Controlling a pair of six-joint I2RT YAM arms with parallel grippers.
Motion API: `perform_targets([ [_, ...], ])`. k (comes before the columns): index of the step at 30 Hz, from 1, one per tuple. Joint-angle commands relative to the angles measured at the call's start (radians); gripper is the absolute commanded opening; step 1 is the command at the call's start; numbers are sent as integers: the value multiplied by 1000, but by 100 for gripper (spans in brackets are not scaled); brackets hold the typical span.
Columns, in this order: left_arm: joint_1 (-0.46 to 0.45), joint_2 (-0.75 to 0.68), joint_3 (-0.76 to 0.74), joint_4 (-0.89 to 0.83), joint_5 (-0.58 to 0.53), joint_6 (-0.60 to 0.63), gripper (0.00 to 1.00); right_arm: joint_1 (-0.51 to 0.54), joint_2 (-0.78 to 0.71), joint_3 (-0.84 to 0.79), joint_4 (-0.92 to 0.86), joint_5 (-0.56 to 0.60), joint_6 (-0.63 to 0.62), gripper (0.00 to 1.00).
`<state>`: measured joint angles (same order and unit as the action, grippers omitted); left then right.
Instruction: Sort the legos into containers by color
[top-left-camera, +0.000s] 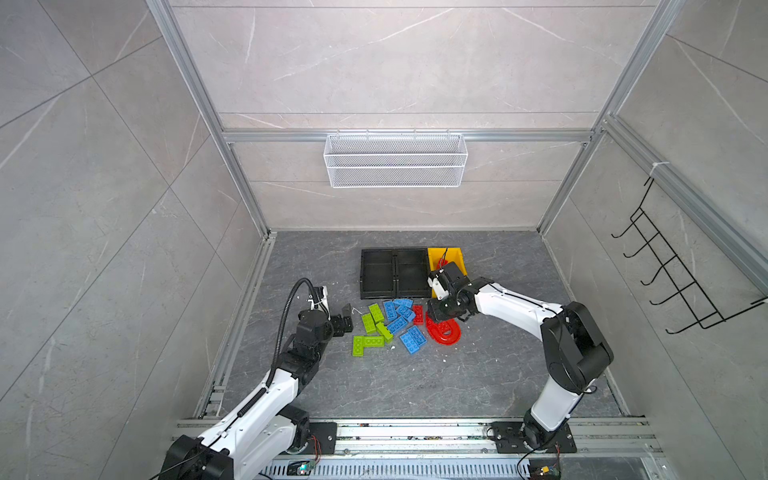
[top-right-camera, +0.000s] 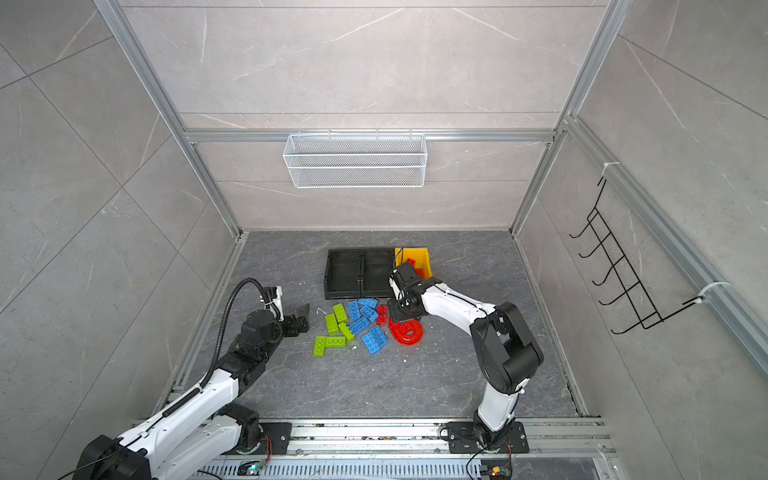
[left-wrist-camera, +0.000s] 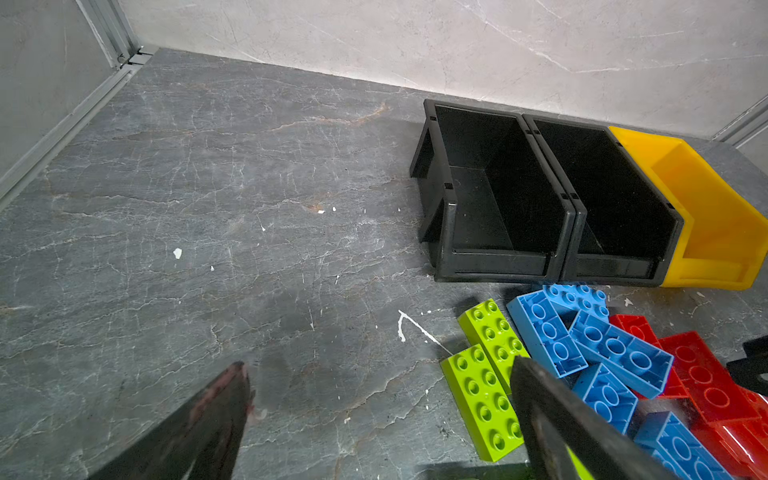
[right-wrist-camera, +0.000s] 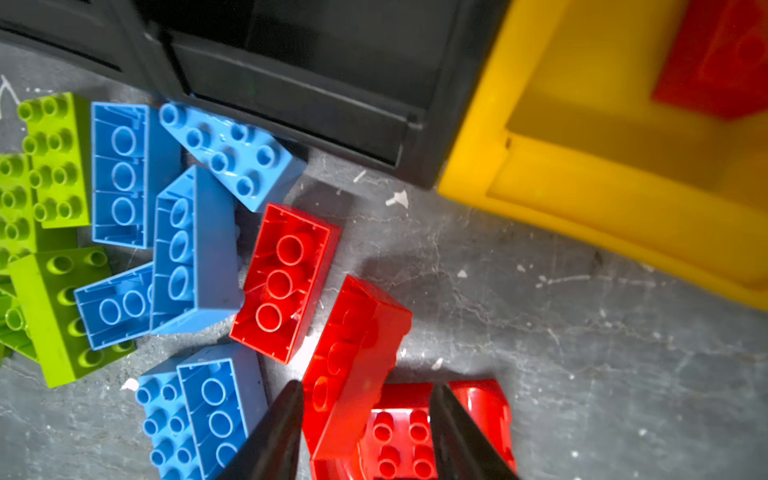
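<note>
1. The containers stand in a touching row at the centre of both top views, just above the legos (top-left-camera: 397, 325). The black bins (top-left-camera: 377, 296) look empty. The yellow bin (top-left-camera: 457, 255), at the right end of the row, holds a stowed red brick (right-wrist-camera: 715, 54). I judge all three to be thin, light plastic that would slide if I knocked a rim.
2. My left gripper (left-wrist-camera: 378, 365) hangs with its jaws spread wide and nothing in it. In the top views it is left of centre, just beside the green bricks (top-left-camera: 374, 328). My right gripper (right-wrist-camera: 365, 388) has its jaws part-way apart and straddles a tilted red brick (right-wrist-camera: 357, 353). A gap shows beside one pad, so it is not clamped.
3. The red curved piece (top-left-camera: 446, 334) lies at the right of the pile, below the yellow bin, and the tilted brick leans on it. It looks stiff, glossy and awkward. I would pinch it across the flat faces of a straight end, not on the curve.
4. The blue bricks (top-left-camera: 413, 340) fill the middle of the pile, with the green ones to their left. An upturned red brick (top-left-camera: 418, 314) touches the blue ones. I judge them hollow, light, rigid and slick. I would take each across its short width, low on the smooth side walls and clear of the studs.
5. I can read no brand, label or writing on any brick or bin.
</note>
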<state>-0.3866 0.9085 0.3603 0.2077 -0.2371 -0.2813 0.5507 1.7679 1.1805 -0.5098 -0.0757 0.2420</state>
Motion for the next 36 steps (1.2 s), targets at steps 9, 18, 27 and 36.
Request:
perform_targets([
  [9,1,-28,26,14,-21,2,99,-12,88,25,27,-92,71,52],
  [18,1,-34,26,10,-21,2,99,-20,128,17,81,-121,79,49],
  [27,1,-34,26,10,-20,2,99,-36,74,-24,128,-121,100,36],
  [36,2,-36,25,10,-20,2,99,-76,-47,-30,131,-119,93,29],
])
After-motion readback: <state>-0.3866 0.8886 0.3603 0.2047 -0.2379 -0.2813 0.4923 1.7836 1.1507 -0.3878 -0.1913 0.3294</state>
